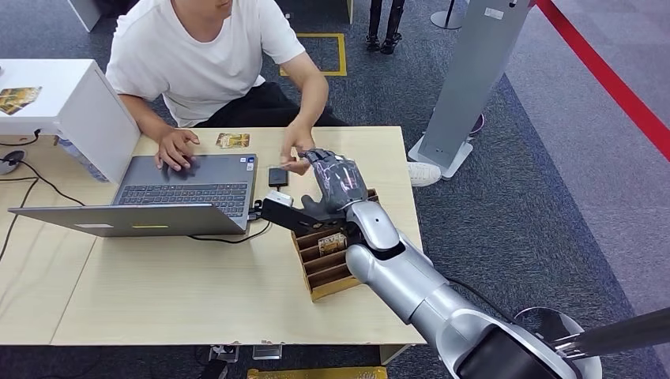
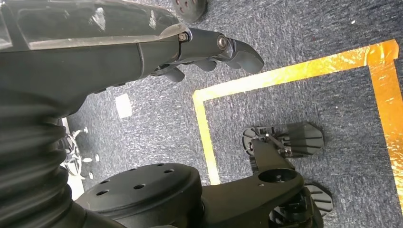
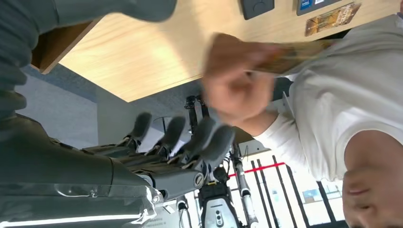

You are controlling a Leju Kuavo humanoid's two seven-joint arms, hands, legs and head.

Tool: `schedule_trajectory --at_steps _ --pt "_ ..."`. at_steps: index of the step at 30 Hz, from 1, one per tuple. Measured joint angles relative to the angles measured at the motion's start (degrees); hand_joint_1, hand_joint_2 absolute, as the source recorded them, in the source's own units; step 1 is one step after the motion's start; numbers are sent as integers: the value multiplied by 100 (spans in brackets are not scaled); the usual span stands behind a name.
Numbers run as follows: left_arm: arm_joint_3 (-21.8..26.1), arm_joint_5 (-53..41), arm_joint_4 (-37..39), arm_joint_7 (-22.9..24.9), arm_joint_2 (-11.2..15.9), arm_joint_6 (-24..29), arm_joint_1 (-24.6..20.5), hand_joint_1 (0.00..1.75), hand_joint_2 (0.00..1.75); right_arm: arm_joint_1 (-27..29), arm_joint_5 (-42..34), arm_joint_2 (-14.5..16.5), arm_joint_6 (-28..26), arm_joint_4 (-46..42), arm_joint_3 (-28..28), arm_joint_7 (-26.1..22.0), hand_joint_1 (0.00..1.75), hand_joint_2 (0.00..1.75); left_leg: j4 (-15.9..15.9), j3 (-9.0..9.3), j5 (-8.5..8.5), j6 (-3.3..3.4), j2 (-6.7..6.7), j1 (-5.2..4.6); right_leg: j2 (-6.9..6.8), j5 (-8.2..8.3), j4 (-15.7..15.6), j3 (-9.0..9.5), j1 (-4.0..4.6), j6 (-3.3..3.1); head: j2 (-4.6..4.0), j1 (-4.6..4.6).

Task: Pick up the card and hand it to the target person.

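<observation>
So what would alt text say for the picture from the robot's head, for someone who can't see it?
The robot's right hand reaches across a wooden table and meets a seated person's hand. The person's other hand rests on an open laptop. A wooden card rack stands beside the robot's arm, and a card lies at the table's far edge.

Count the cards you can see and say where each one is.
4, maybe more hidden. One card lies on the table by the person; one is in the person's hand; one lies on the white counter; one stands in the wooden holder, partly behind the right hand.
</observation>
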Motion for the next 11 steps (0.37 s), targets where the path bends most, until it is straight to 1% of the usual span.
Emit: schedule_trajectory --at_steps 7,11 --pt "0 2 0 -1 6 24 1 0 175 -12 -45 10 -27 148 19 -2 0 175 0 0 0 0 0 0 0 0 0 0 0 0 0 -2" --pt "0 30 0 -12 13 62 10 0 175 -13 -131 11 -139 183 18 -11 0 175 0 1 0 0 0 0 1 0 0 0 0 0 0 -1"
